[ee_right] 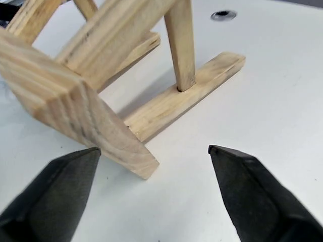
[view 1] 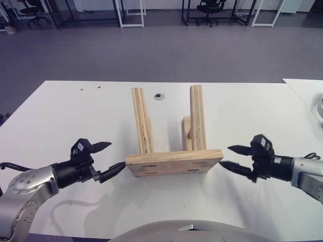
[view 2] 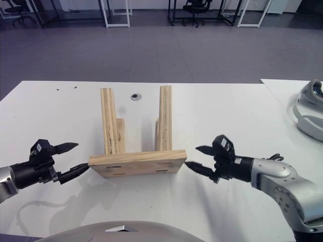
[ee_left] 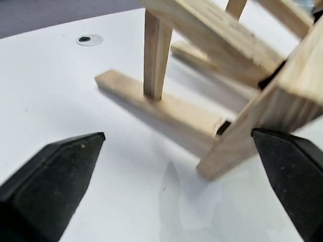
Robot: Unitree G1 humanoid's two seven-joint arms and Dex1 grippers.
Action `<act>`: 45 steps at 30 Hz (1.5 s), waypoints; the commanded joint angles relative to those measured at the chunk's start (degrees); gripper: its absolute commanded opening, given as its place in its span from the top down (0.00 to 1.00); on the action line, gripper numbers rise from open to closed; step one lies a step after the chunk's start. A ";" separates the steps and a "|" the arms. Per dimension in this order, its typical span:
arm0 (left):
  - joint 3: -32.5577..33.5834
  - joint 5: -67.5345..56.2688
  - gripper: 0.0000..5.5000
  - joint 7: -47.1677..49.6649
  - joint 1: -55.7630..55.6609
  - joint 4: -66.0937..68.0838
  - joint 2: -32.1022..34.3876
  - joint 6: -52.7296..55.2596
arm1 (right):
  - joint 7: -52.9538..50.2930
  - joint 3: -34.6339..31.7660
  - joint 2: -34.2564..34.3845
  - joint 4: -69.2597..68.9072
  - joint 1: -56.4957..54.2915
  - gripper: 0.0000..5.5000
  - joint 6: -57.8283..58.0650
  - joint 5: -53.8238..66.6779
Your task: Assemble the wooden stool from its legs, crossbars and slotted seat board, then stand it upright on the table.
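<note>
The wooden stool lies on its side on the white table, its slotted seat board (view 1: 174,162) on edge facing me. Two pairs of legs (view 1: 142,121) (view 1: 198,117) point away from me, and a crossbar (ee_left: 156,55) joins the upper and lower leg. My left gripper (view 1: 117,154) is open at the board's left end, its lower finger right at the board's edge. My right gripper (view 1: 224,156) is open at the board's right end, a small gap off it. In the right wrist view the board's corner (ee_right: 75,111) stands before the open fingers (ee_right: 247,186).
A small round grommet (view 1: 159,96) sits in the table behind the legs. A white headset-like object (view 2: 310,113) lies at the far right. The table's bare surface (view 1: 65,116) stretches left and right of the stool. Chairs and desk frames stand on the floor beyond.
</note>
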 commanded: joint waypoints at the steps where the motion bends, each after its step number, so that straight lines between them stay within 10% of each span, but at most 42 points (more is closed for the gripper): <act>1: -4.69 9.57 0.02 -6.87 3.44 5.83 7.44 -5.78 | 6.70 4.12 -5.58 5.48 0.99 0.27 -7.61 -8.30; 8: -14.49 10.86 0.02 -12.45 -10.08 4.27 8.34 -6.85 | 14.79 13.64 -4.43 8.50 -11.88 0.27 -11.78 -11.46; 23: -21.64 10.50 0.52 -16.55 -20.69 7.87 5.28 -10.93 | 16.49 17.96 -1.02 7.77 -19.02 0.71 -14.62 -13.17; 30: -22.36 10.47 0.72 -20.35 -24.23 9.90 6.52 -14.21 | 19.21 17.49 0.21 10.19 -22.94 0.72 -15.24 -11.63; 34: -11.58 -11.51 0.73 -24.24 -36.12 6.67 10.00 0.88 | 22.87 7.83 -0.73 10.26 -38.77 0.72 -1.31 9.25; 37: -4.30 -47.61 0.74 -19.08 -51.40 12.67 21.41 21.70 | 26.95 4.35 -6.29 26.90 -69.44 0.72 30.34 33.38; 40: -10.16 -76.20 0.75 -8.38 -66.39 23.35 26.81 30.33 | 33.76 16.26 -10.47 43.74 -88.76 0.73 47.94 44.90; 45: -17.89 -78.76 0.76 -3.23 -75.21 48.70 21.79 49.30 | 37.86 41.36 -16.69 49.60 -92.08 0.75 48.52 57.69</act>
